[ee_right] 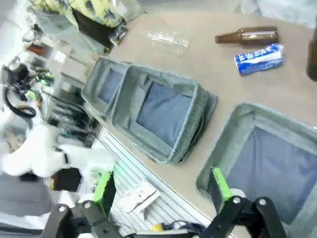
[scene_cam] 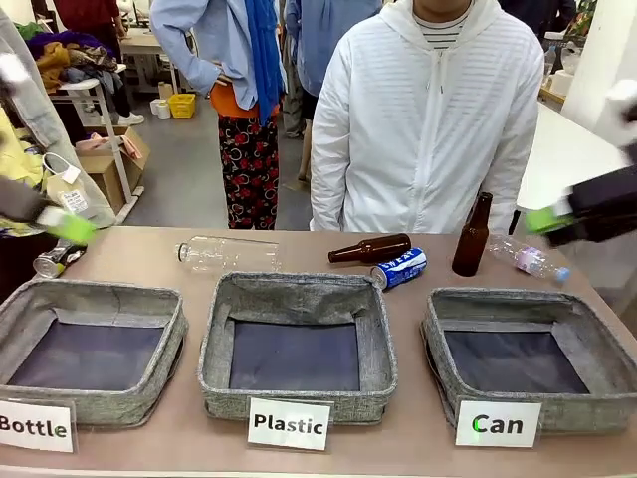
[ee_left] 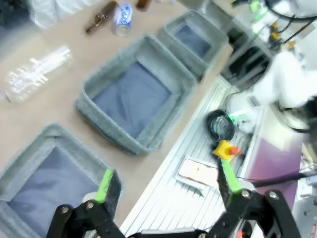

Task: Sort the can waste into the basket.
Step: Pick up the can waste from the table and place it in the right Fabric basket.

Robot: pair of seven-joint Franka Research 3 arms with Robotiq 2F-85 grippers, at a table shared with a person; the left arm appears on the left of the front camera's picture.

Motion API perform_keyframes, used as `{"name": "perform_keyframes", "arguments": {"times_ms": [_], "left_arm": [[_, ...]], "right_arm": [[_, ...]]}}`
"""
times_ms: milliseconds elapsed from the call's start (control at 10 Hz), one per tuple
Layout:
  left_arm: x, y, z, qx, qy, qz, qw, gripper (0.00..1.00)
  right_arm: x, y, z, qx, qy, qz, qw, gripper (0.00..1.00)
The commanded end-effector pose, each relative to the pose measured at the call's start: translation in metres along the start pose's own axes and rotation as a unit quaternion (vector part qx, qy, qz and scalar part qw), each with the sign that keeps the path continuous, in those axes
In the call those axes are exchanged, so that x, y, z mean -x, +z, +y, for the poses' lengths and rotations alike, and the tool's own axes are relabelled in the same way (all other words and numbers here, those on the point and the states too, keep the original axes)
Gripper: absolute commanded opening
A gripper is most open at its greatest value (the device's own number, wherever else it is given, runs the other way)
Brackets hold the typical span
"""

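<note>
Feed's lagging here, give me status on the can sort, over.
Left gripper and right gripper open, holding nothing. Blue can and crushed can on table, outside basket. Lying brown bottle close beside blue can.

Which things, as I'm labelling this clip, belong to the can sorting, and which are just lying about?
For the job:
- blue can
- crushed can
- Can basket

Lying about:
- lying brown bottle
- upright brown bottle
- large clear bottle
- small clear bottle
- Plastic basket
- Bottle basket
</note>
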State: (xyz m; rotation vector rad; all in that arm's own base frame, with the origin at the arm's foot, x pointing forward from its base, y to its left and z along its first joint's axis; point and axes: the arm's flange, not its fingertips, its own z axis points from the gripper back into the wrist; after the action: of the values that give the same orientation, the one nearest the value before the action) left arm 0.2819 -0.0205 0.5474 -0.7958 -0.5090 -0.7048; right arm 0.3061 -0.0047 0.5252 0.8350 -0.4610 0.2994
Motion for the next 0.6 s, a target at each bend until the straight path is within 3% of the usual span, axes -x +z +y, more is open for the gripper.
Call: {"name": "perform_keyframes", "arguments": {"times_ms": [0, 200, 400, 500], "left_arm": [[0.056, 0.046, 0.071, 0.066, 0.087, -0.070, 0.992, 1.00], [0.098, 0.060, 0.126, 0.090, 0.202, -0.157, 0.963, 1.00], [0.144, 0.068, 0.166, 0.136, 0.256, -0.233, 0.928, 1.00], [0.150, 0.059, 0.163, 0.147, 0.270, -0.263, 0.915, 1.00]], "right_arm": [[0.023, 0.041, -0.061, -0.045, -0.078, -0.077, 0.993, 1.00], [0.045, 0.074, -0.108, -0.064, -0.133, -0.133, 0.980, 1.00], [0.062, 0.093, -0.150, -0.066, -0.200, -0.170, 0.963, 1.00], [0.068, 0.098, -0.167, -0.066, -0.229, -0.183, 0.954, 1.00]]}}
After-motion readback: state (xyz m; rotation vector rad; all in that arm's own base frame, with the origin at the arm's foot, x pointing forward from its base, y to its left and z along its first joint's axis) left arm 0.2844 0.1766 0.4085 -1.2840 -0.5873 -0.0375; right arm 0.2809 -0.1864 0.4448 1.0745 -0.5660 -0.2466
